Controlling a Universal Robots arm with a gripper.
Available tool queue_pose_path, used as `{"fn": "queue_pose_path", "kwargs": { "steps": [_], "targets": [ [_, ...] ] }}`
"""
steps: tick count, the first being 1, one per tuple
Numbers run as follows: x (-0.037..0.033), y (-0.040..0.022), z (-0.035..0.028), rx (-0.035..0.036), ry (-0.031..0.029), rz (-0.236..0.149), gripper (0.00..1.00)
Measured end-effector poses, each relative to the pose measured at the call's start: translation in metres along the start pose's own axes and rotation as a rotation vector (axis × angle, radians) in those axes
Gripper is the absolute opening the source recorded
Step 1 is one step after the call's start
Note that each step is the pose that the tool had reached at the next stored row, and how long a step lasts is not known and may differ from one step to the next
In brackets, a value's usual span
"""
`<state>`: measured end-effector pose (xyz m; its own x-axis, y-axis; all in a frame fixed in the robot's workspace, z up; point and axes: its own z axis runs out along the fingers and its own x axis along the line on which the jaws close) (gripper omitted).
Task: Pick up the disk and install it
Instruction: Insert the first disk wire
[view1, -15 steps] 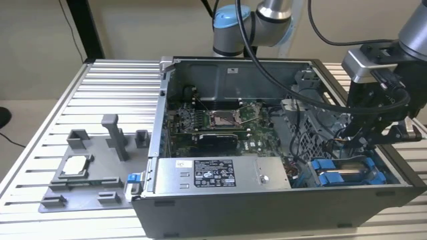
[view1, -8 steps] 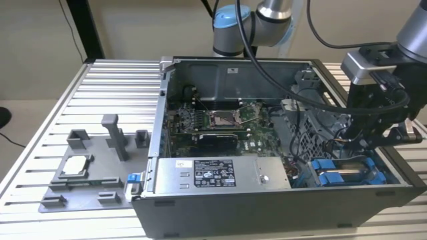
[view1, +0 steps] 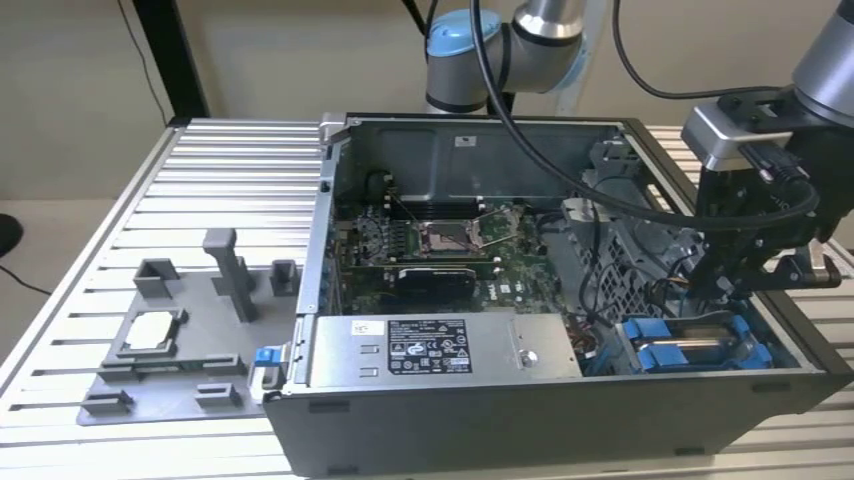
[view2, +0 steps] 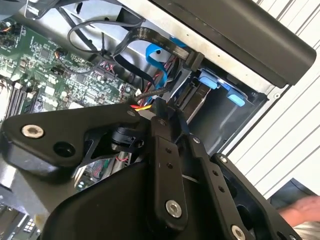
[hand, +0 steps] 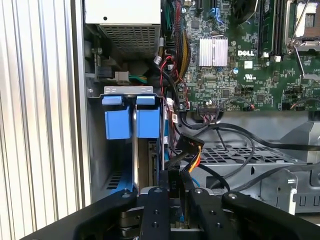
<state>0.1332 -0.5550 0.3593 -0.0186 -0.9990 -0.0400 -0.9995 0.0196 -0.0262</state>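
The gripper (hand: 180, 176) hangs low over the drive bay in the corner of the open computer case (view1: 534, 425), on the exterior view's right. Its fingers are drawn almost together with barely a slit between them. Whether they pinch anything there cannot be made out. Just beside them the disk (view1: 697, 347) stands on edge in the bay, silver metal between bright blue carrier ends. In the first wrist view two blue carrier tabs (hand: 134, 122) sit side by side at the bay's mouth, the nearer one close to the fingers. A black power connector (hand: 187, 146) with orange and yellow wires lies right above the fingertips, and the motherboard (hand: 240, 65) spreads out beyond. I judge the pick-up done and the installing in hand, with the disk already down in its slot. Finishing it calls for a straight push along the bay rails, kept clear of that cable. How deep the disk sits is hidden by the gripper's own body, and its contact with the carrier cannot be seen.
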Motion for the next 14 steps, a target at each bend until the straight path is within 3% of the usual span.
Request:
{"fn": "queue_pose_path", "kwargs": {
  "steps": [7,8,9,10,12,13,14],
  "targets": [
    [0.0,0.0,-0.0001,-0.0001,-0.0001,0.0,1.0],
    [0.0,-0.0001,-0.0002,-0.0004,0.0,0.001,0.0],
    [0.0,-0.0005,-0.0003,-0.003,0.0004,0.002,0.0],
    [0.0003,-0.0009,-0.0002,-0.015,0.0008,0.003,0.0],
    [0.0011,-0.002,-0.0001,-0.0475,0.0023,0.004,0.0],
    [0.0018,-0.0027,0.0,-0.0589,0.0027,0.005,0.0],
    [0.0027,-0.0039,0.0003,-0.0632,0.0027,0.005,0.0]
  ]
}}
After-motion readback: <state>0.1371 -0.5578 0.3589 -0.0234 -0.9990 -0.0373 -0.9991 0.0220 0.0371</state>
